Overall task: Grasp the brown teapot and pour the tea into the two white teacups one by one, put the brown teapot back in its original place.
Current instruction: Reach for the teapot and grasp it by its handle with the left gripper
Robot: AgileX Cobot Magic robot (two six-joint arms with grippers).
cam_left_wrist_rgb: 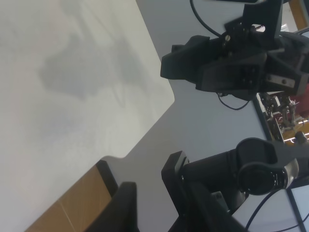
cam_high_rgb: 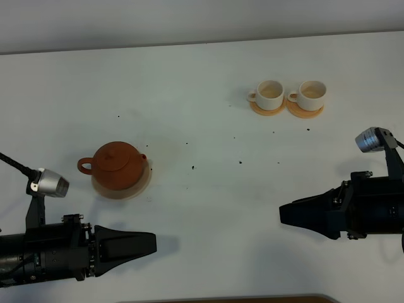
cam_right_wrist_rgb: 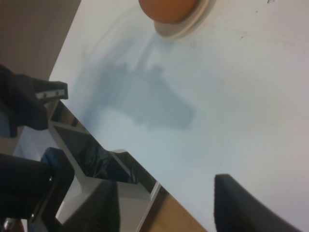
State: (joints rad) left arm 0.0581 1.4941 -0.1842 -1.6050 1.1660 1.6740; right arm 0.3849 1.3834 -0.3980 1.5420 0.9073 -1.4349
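The brown teapot [cam_high_rgb: 115,163] stands upright with its lid on, on the large pale tan coaster [cam_high_rgb: 126,187] at the left of the white table; its handle points left. The tea is hidden. The two white teacups [cam_high_rgb: 270,95] [cam_high_rgb: 311,93] sit side by side on small orange coasters at the back right, and their insides look cream. My left gripper [cam_high_rgb: 153,243] hovers near the front edge, in front of the teapot and apart from it, open and empty [cam_left_wrist_rgb: 149,210]. My right gripper [cam_high_rgb: 282,214] is low at the right, open wide [cam_right_wrist_rgb: 164,208]. The teapot [cam_right_wrist_rgb: 166,9] shows in the right wrist view.
Small dark specks [cam_high_rgb: 192,167] dot the middle of the table. The table's front edge [cam_high_rgb: 221,298] runs along the bottom of the high view. In the left wrist view the right arm [cam_left_wrist_rgb: 231,63] shows beyond the table corner.
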